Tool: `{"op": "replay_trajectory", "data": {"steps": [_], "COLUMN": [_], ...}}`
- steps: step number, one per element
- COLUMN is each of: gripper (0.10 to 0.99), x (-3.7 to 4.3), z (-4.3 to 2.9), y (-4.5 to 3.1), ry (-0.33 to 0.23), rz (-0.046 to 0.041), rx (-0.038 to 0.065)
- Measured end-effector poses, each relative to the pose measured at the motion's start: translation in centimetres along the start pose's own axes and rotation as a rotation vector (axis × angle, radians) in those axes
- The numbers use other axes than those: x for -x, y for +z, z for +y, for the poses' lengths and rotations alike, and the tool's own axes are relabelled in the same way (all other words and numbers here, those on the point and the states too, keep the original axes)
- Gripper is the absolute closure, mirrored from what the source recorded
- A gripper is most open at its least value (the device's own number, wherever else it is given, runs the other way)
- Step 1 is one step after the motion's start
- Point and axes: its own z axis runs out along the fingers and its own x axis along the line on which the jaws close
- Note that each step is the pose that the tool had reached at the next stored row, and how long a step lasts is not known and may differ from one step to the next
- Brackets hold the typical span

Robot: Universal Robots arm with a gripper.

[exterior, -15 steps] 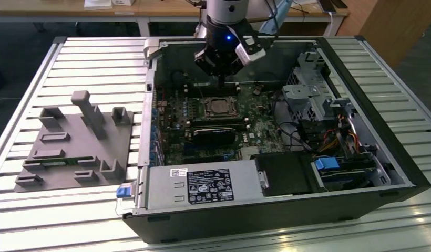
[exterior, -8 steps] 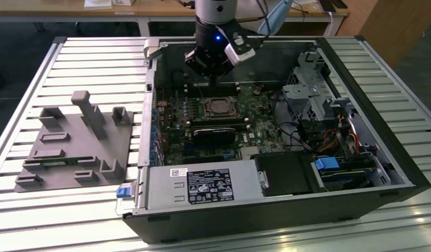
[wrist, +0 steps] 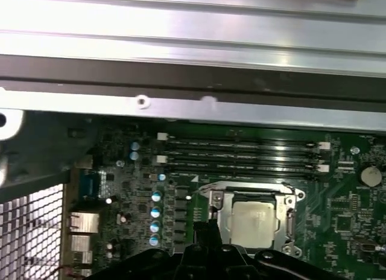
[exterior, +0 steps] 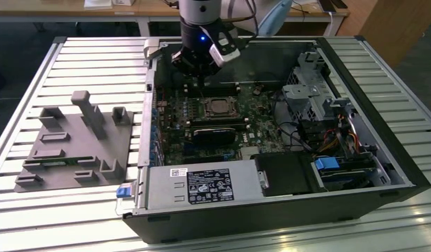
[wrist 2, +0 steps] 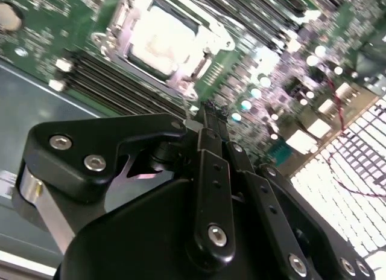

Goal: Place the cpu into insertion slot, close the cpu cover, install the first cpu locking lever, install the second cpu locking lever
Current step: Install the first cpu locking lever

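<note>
Finding the cpu (wrist: 253, 222) seated flat in the insertion slot (exterior: 203, 108), dull silver top bare through the window of the cpu cover (wrist: 246, 187), folded down around it. Spotting the gripper (wrist: 205, 227) just beside one corner of that slot, over the green board (wrist: 344, 219), black fingers (wrist 2: 208, 147) pressed together to a narrow tip; in the exterior view, hanging on the slot's far side. Noting long black memory slots (wrist: 241, 153) just beside the insertion slot, a black block (exterior: 215, 135) just beyond them, the computer case (exterior: 404, 176) all around it, and a grey holder rack (exterior: 75, 139) well apart from the slot, outside the case.
</note>
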Motion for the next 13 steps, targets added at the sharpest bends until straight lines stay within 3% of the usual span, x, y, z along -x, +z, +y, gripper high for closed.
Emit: {"op": "replay_trajectory", "data": {"steps": [8,13], "gripper": [0.98,0.98], "x": [-1.88,-2.15], "z": [0.15,0.8], "y": [0.21,0.49], "ry": [0.0,0.0], "rz": [-0.0017,-0.002], "rx": [0.0,0.0]}}
